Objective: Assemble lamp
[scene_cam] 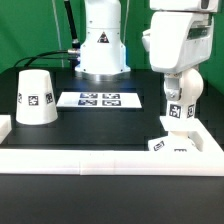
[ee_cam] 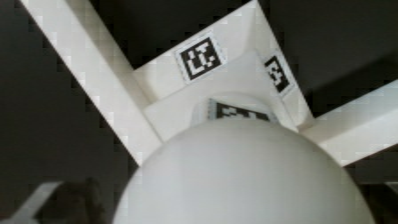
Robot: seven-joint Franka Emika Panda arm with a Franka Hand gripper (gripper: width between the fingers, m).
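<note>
My gripper (scene_cam: 180,120) hangs at the exterior view's right, shut on the round white bulb (ee_cam: 231,175). In the wrist view the bulb fills the space between the jaws, with the fingertips showing on either side. The bulb's tag shows under the hand in the exterior view (scene_cam: 177,112). Just below it the small angular base block (scene_cam: 170,146) sits on the table in the corner of the white rail; its tags also show in the wrist view (ee_cam: 224,75). The bulb is close above the base; I cannot tell whether they touch. The cone shade (scene_cam: 37,97) stands upright at the exterior view's left.
A raised white rail (scene_cam: 100,155) runs along the table's front and right sides and shows in the wrist view (ee_cam: 89,70) too. The marker board (scene_cam: 99,99) lies flat mid-table. The white robot body (scene_cam: 103,45) stands behind it.
</note>
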